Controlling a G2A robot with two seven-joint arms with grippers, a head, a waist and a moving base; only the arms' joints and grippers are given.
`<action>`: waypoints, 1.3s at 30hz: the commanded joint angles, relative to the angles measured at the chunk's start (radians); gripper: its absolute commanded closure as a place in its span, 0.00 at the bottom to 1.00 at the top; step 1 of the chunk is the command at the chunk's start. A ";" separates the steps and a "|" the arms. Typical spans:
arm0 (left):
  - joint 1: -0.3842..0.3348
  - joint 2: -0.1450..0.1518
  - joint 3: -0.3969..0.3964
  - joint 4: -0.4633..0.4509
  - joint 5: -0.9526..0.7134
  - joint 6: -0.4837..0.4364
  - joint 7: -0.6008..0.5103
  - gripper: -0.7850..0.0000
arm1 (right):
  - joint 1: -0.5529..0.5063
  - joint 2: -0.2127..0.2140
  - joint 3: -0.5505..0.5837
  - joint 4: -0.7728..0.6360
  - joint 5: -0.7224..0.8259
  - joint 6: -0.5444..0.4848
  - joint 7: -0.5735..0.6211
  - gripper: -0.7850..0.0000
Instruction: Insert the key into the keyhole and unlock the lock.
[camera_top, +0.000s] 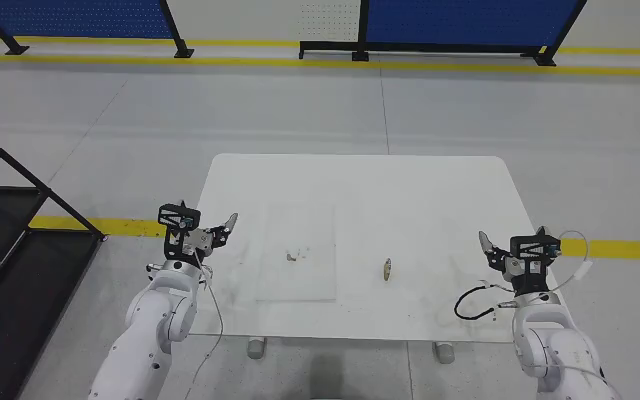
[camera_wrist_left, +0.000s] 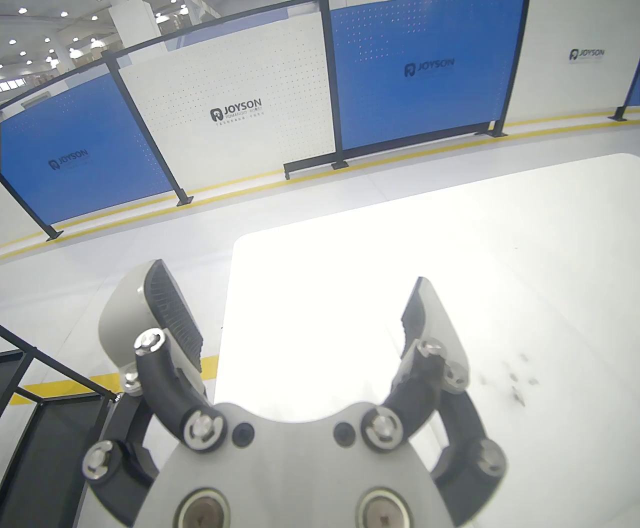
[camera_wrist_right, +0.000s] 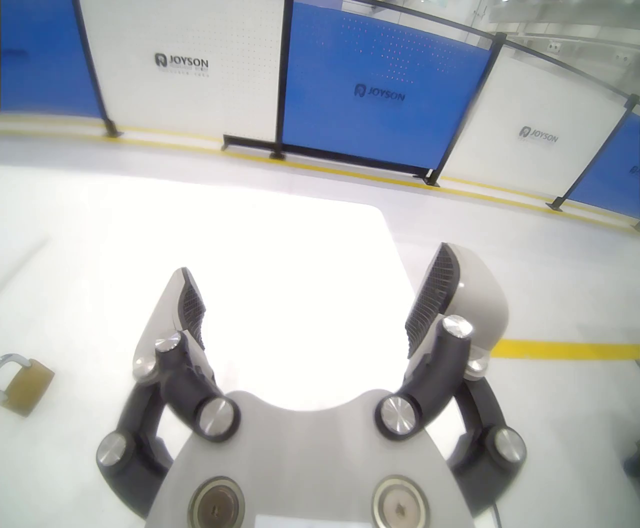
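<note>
Padlock of brass colour lies near the middle of the white table, and in the right wrist view its shackle is cut off by the picture edge. Beside the padlock, on a pale sheet, the key is only a small dark mark, too small to show its shape. Both the left gripper and the right gripper hang at opposite table edges with fingers spread, holding nothing.

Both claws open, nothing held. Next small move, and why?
Probably bring the left claw over the key: it is open, empty and nearest it, while the lock lies apart on the table, nearer the right claw.
</note>
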 joint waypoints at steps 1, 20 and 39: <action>-0.002 -0.001 0.002 -0.020 -0.023 -0.012 -0.015 0.00 | 0.000 0.000 0.000 0.000 0.000 0.000 0.000 0.00; -0.122 -0.008 0.025 -0.230 -0.376 0.054 -0.687 0.00 | 0.000 0.000 0.000 0.000 0.000 0.000 0.000 0.00; -0.396 -0.026 0.211 -0.042 -0.527 0.329 -1.144 0.00 | 0.000 0.000 0.000 0.000 0.000 0.000 0.000 0.00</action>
